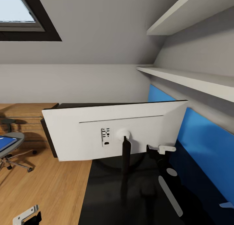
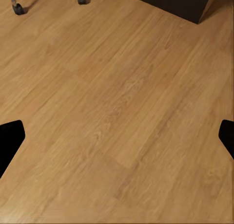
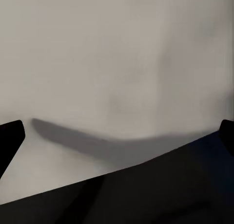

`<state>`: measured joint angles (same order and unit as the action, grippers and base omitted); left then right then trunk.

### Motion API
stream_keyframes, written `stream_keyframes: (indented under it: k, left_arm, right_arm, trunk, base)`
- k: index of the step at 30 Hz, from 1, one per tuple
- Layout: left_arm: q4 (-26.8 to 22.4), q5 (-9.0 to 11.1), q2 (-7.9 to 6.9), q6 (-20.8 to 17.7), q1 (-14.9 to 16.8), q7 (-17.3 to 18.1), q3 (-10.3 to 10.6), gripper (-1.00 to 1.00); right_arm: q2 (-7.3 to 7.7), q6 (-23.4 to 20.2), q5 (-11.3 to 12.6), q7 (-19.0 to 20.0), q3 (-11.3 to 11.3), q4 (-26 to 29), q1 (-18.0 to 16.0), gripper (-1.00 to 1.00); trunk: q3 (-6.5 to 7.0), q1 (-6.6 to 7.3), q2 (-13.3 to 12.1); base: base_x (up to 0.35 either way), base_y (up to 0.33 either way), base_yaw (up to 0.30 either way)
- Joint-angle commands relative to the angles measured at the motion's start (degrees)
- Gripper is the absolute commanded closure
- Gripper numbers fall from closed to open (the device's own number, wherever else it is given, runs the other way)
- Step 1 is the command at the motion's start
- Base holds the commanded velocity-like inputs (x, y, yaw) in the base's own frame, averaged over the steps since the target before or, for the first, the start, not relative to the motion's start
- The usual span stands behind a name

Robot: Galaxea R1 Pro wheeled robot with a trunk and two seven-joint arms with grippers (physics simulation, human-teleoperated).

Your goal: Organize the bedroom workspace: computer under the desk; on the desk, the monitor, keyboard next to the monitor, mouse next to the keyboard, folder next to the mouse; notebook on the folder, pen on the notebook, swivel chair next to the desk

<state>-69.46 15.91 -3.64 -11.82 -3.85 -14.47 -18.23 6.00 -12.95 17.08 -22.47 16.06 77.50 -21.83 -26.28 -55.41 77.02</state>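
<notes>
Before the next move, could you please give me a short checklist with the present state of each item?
1. Monitor standing on the desk: ok.
2. Right hand open and holding nothing: ok.
3. Right hand's clearance from the monitor: cannot tell; its white back is close ahead.
4. Left hand open, over the wooden floor: ok.
5. Folder moved to the desk: not ok; it lies on the swivel chair.
</notes>
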Motion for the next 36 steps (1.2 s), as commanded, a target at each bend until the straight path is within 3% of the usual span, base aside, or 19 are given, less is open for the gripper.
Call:
stream_keyframes:
  k: [1,16,26,36]
  left_arm:
    - [-0.1,0.5,-0.07,-0.1,0.0,-0.1,0.1,-1.00]
    - [1.2,0.4,-0.13,0.3,0.0,0.2,0.0,-1.00]
    - [1.2,0.4,-0.12,0.3,0.0,0.2,0.0,-1.00]
    - [1.3,0.4,-0.15,0.2,0.0,0.2,0.0,-1.00]
  right_arm:
    - [0.07,-0.2,0.4,-0.5,0.2,0.1,-0.1,-1.00]
    - [0.07,-0.2,0.4,-0.5,0.2,0.1,-0.1,-1.00]
    - [0.07,-0.2,0.4,-0.5,0.2,0.1,0.0,-1.00]
    - [0.02,-0.2,0.4,-0.7,0.2,0.0,-0.1,-1.00]
  trunk:
    - [-0.05,-0.01,0.0]
    - [-0.05,-0.01,0.0]
    - [-0.05,-0.01,0.0]
    - [-0.05,-0.01,0.0]
  base:
    - [0.045,0.000,0.000]
    - [0.010,0.000,0.000]
    - [0.224,0.000,0.000]
    - [-0.219,0.000,0.000]
